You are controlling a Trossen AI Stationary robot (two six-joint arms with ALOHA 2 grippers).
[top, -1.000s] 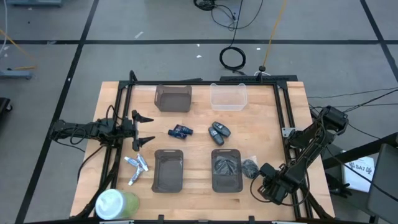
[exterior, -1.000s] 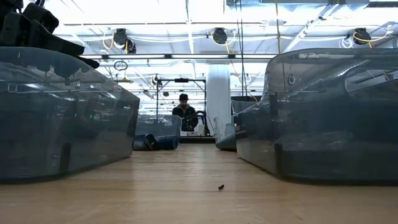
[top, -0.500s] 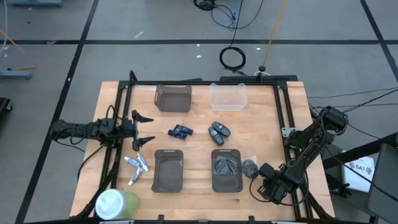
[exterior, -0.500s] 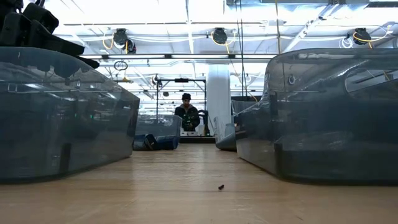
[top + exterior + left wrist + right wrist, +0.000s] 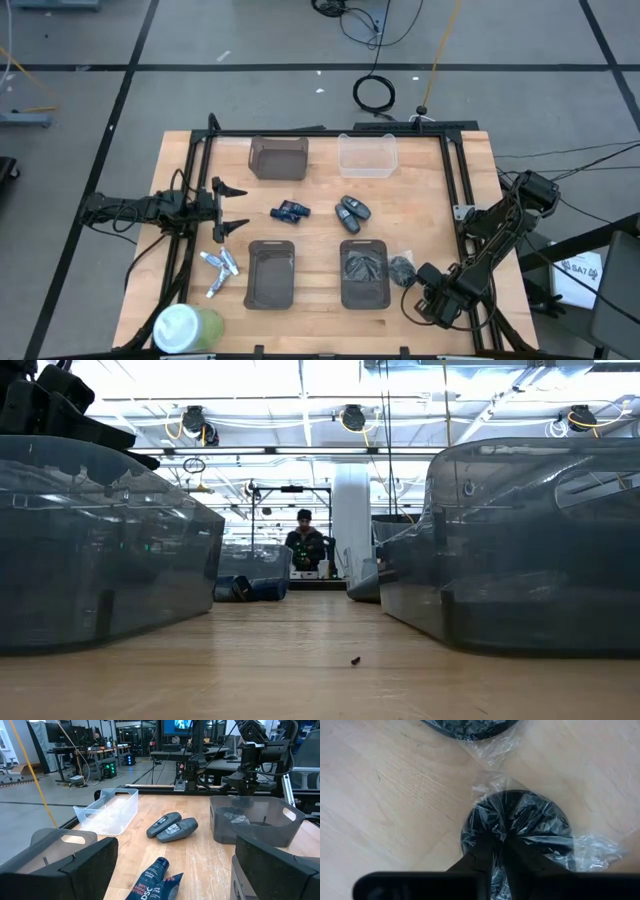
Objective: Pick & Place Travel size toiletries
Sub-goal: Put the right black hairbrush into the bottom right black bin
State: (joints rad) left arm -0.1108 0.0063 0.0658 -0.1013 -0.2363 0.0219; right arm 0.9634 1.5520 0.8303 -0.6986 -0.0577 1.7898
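Wooden table (image 5: 320,210) on grey taped floor (image 5: 250,100); left gripper (image 5: 232,206) spread, right gripper (image 5: 418,281) pinching plastic-wrapped black disc (image 5: 517,827); person (image 5: 305,543) beyond.

— What sort of place is this?

— A robotics lab in a big industrial hall. The pale wooden worktable (image 5: 320,250) stands on a grey concrete floor (image 5: 250,100) marked with dark tape lines; a coiled black cable (image 5: 374,93) lies at twelve o'clock.

— Anything else?

— Rows of bright ceiling lights (image 5: 300,405), workbenches crowded with electronics (image 5: 95,757), and a person (image 5: 305,543) standing far behind.
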